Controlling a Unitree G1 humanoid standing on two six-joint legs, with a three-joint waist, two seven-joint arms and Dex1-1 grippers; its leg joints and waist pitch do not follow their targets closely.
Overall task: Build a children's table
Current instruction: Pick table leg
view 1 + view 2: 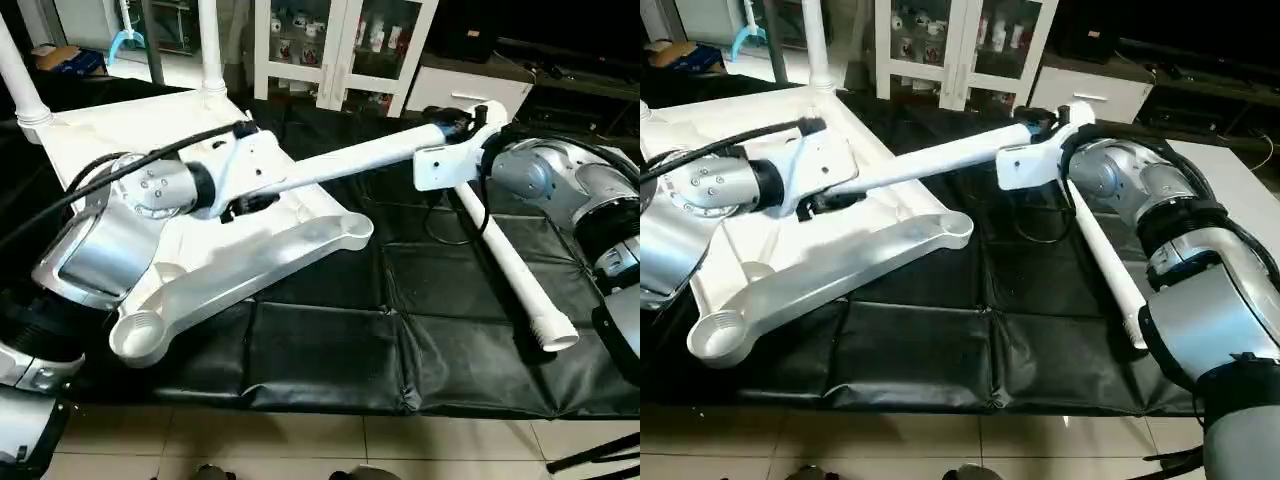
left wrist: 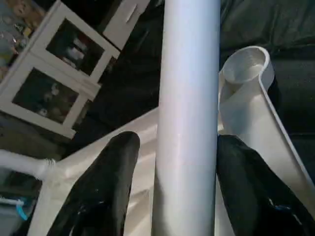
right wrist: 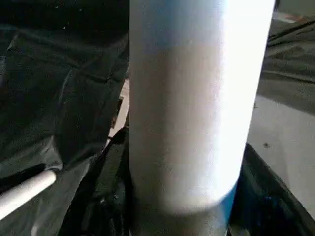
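A long white table leg (image 1: 350, 160) hangs in the air between the robot's two arms, slanting across the black-covered surface (image 1: 330, 350). The left pincer (image 2: 172, 162) is at the leg's lower end. In the left wrist view its two black fingers (image 2: 106, 182) stand on either side of the tube, the one on one side with a narrow gap to it, the other close against it; whether they press it cannot be told. The right pincer (image 3: 182, 196) is at the leg's upper end. In the right wrist view the tube runs straight up between its dark fingers (image 3: 106, 191), which sit tight against both sides, gripping it.

Under the left pincer lies the white tabletop (image 1: 250, 260), underside up, with a round empty corner socket (image 1: 140, 335) nearest the camera. Beyond the left pincer, two legs already stand upright in the far sockets (image 1: 210, 50); their tops are cut off by the picture edge. Below the right pincer a fourth leg (image 1: 510, 270) lies flat on the surface.

From the head views both pincers are mostly hidden behind white wrist housings, so the fingers are hard to make out there. The left wrist view adds an open threaded socket (image 2: 246, 69) just beside the held leg, and a white glass-door cabinet (image 2: 59, 83) farther off.
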